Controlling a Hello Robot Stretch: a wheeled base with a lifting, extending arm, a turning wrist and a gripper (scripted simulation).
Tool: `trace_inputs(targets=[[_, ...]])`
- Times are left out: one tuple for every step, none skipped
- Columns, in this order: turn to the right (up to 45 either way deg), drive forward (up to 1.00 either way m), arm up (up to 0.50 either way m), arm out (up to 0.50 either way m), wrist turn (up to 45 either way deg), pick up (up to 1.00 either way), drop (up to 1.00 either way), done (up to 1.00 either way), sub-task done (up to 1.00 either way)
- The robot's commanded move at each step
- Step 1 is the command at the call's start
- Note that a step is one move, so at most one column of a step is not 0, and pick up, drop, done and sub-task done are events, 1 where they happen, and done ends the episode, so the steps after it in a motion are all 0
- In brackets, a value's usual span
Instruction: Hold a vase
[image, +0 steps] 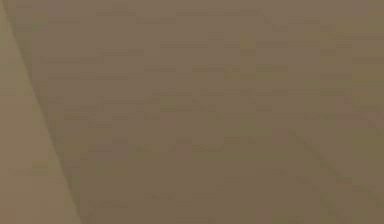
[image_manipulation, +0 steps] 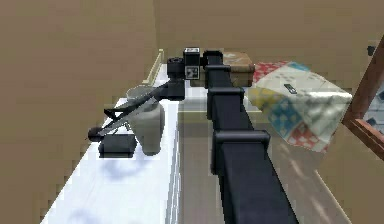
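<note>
Ahead of the robot, the forward view gives a plain brown wall (image: 200, 110) with no print on it.

At the arm side view's left runs a long white surface (image_manipulation: 90, 190). On it sits a black jointed object (image_manipulation: 117, 147), perhaps a desk lamp. Just right of that stands the vase (image_manipulation: 148, 126), pale grey-beige, upright, its base on the surface. The gripper (image_manipulation: 163, 90) lies near the vase's rim at the end of the dark arm (image_manipulation: 235, 140), which reaches out along the surface's right edge.

Whether the fingers grip the vase, or touch it at all, I cannot tell, nor whether the gripper holds anything. As I judge it, the approach is largely done. The vase has not been lifted off the surface, so a secure hold and a lift clear are left to do.

Further right lie a brown box (image_manipulation: 237, 62) and a patchwork quilt (image_manipulation: 300, 100).

No label or writing can be read anywhere. The two white squares (image_manipulation: 213, 62) carry black marks, not words.
</note>
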Motion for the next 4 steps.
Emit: trace_inputs(targets=[[0.0, 0.0, 0.0, 0.0, 45.0, 0.0, 0.0, 0.0, 0.0], [0.0, 0.0, 0.0, 0.0, 6.0, 0.0, 0.0, 0.0, 0.0], [0.0, 0.0, 0.0, 0.0, 0.0, 1.0, 0.0, 0.0, 0.0], [0.0, 0.0, 0.0, 0.0, 0.0, 0.0, 0.0, 1.0, 0.0]])
